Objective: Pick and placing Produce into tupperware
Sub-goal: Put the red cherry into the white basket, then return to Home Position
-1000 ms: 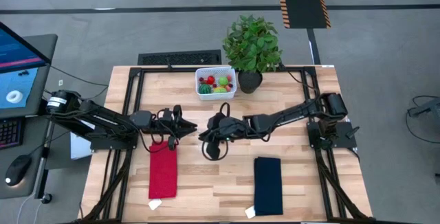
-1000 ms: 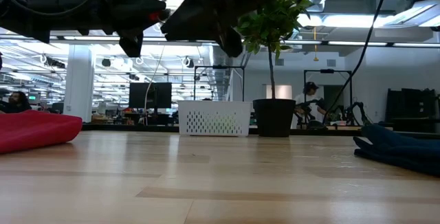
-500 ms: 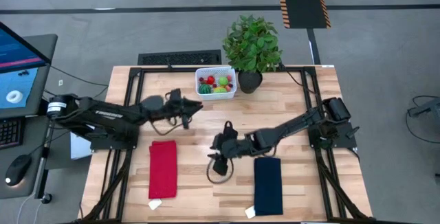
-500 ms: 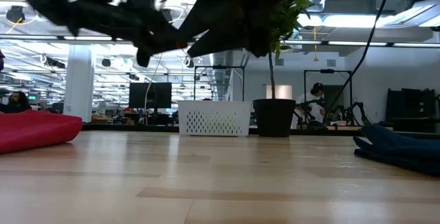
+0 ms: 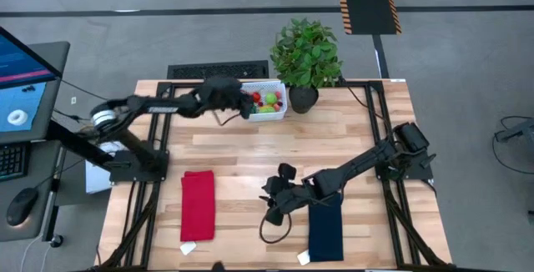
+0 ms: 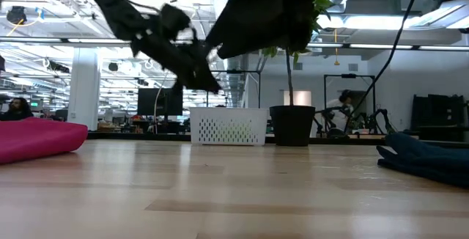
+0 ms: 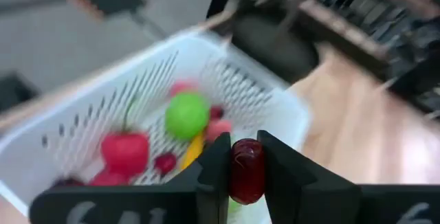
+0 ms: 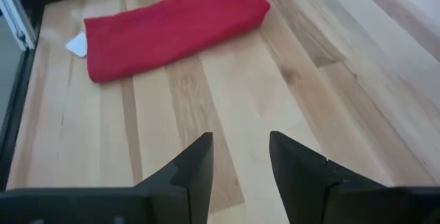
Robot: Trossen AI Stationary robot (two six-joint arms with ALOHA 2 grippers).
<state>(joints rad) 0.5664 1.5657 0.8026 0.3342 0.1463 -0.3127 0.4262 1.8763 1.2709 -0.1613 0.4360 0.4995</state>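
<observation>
One dark red fruit [image 7: 246, 171] sits clenched in my left gripper [image 7: 242, 176] — poised over the white basket [image 7: 289, 114] for dropping; my right gripper [image 8: 240, 165] hovers released above the table [image 8: 227, 114].

Open tabletop in front of the white basket [image 5: 265, 103]; crowding only at the back edge.
Hard against the basket's right side: black pot [image 5: 303, 98] with leafy plant [image 5: 306, 51] overhanging, blocking approach from that side. Over the basket's left rim: left gripper [image 5: 244, 103], clamped on a small dark-red piece [image 7: 246, 170], taking up that entry. Inside the basket: red, green and pink produce [image 7: 186, 115] across part of the floor, bare mesh elsewhere. Well in front of the basket: red cloth [image 5: 198, 204] to the left, dark blue cloth [image 5: 325, 224] to the right, right gripper [image 5: 273, 201] between them with fingers apart. Bare wood from there back to the basket.
</observation>
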